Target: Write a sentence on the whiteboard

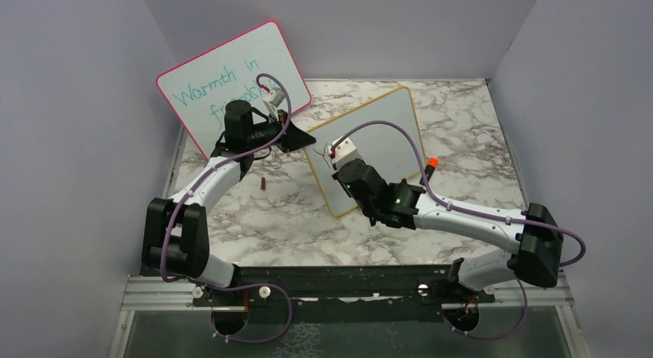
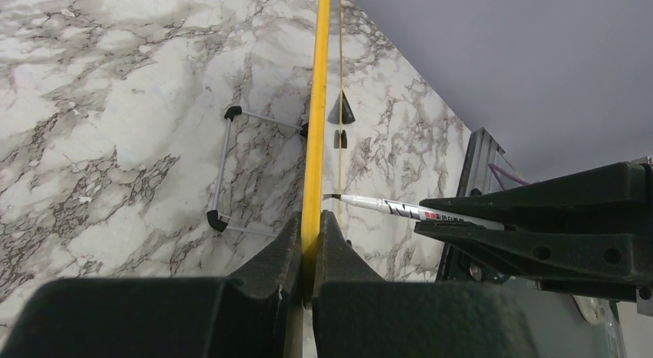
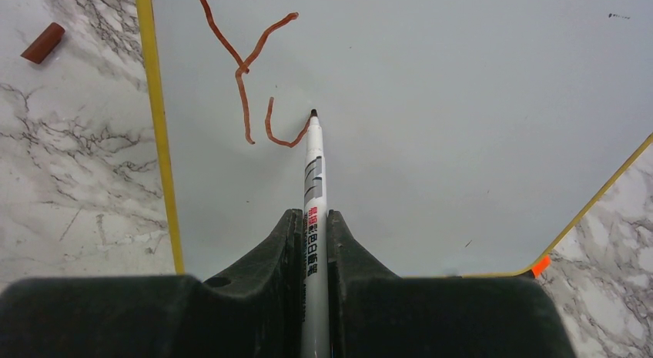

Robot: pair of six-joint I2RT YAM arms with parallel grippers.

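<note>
The yellow-framed whiteboard [image 1: 385, 135] stands tilted at mid table. My left gripper [image 1: 299, 136] is shut on its left edge; the left wrist view shows the jaws [image 2: 310, 227] clamped on the yellow frame [image 2: 316, 104]. My right gripper [image 1: 339, 164] is shut on a white marker [image 3: 313, 181], whose tip touches the board face [image 3: 431, 104]. The red-brown writing [image 3: 245, 61] is a "Y" and a curved stroke ending at the tip. The marker also shows in the left wrist view [image 2: 385, 206].
A larger pink-framed board [image 1: 223, 81] with teal writing leans at the back left. A red-brown marker cap [image 1: 263, 183] lies on the marble left of the board. A black stick-like thing with an orange end lies by the board's right corner. Its wire stand [image 2: 223, 165] rests behind it.
</note>
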